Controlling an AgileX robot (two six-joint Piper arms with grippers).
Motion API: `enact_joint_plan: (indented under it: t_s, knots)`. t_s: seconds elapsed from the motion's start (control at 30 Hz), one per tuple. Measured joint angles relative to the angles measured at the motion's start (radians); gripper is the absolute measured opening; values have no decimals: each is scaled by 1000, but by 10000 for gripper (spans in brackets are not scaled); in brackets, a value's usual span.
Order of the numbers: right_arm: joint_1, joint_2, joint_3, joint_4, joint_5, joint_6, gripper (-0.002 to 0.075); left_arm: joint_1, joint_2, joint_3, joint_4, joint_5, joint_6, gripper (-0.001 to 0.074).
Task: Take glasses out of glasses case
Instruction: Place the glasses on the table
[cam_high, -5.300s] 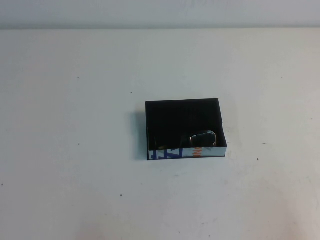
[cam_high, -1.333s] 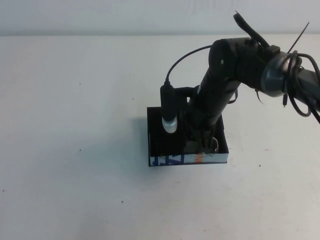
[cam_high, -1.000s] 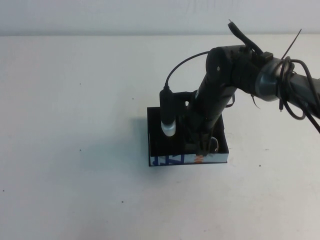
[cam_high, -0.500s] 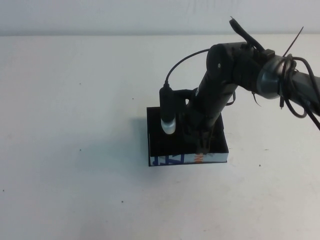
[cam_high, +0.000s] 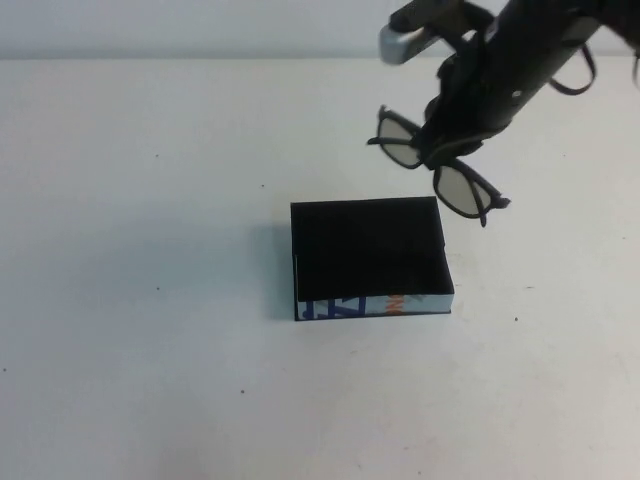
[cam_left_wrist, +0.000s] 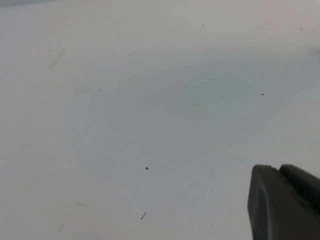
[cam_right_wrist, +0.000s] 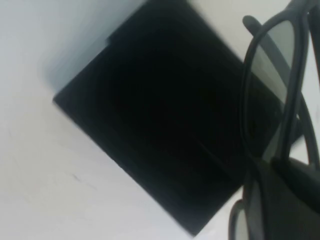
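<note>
The glasses case (cam_high: 370, 258) is a shallow black box with a dark, empty interior and a white front side with blue marks and an orange patch; it lies mid-table. It also shows in the right wrist view (cam_right_wrist: 165, 115). My right gripper (cam_high: 437, 152) is shut on the bridge of the dark glasses (cam_high: 458, 186) and holds them in the air above and behind the case's far right corner. The glasses' lens and frame show in the right wrist view (cam_right_wrist: 272, 85). My left gripper (cam_left_wrist: 282, 200) shows only in its wrist view, shut, over bare table.
The white table (cam_high: 150, 300) surrounds the case on all sides, with a few small dark specks. The right arm and its cables reach in from the top right.
My right gripper was down inside the case. It has risen up and back to the right, lifting the glasses out; the case is now empty.
</note>
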Motion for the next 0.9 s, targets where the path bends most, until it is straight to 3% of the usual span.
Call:
enact_joint_plan:
  t_s: [0.1, 0.27, 0.5, 0.77, 0.9]
  knots:
    - [-79, -62, 106, 64, 0, 201, 5, 0, 0, 0, 0, 0, 0, -4]
    - [-194, -174, 418, 122, -9, 305, 5, 0, 0, 0, 0, 0, 0, -4]
    - [-252, -294, 828, 114, -313, 341, 5, 0, 0, 0, 0, 0, 0, -4]
    - [-252, -297, 929, 116, -508, 341, 7, 0, 0, 0, 0, 0, 0, -4]
    - [-252, -293, 929, 118, -541, 341, 46, 0, 0, 0, 0, 0, 0, -5]
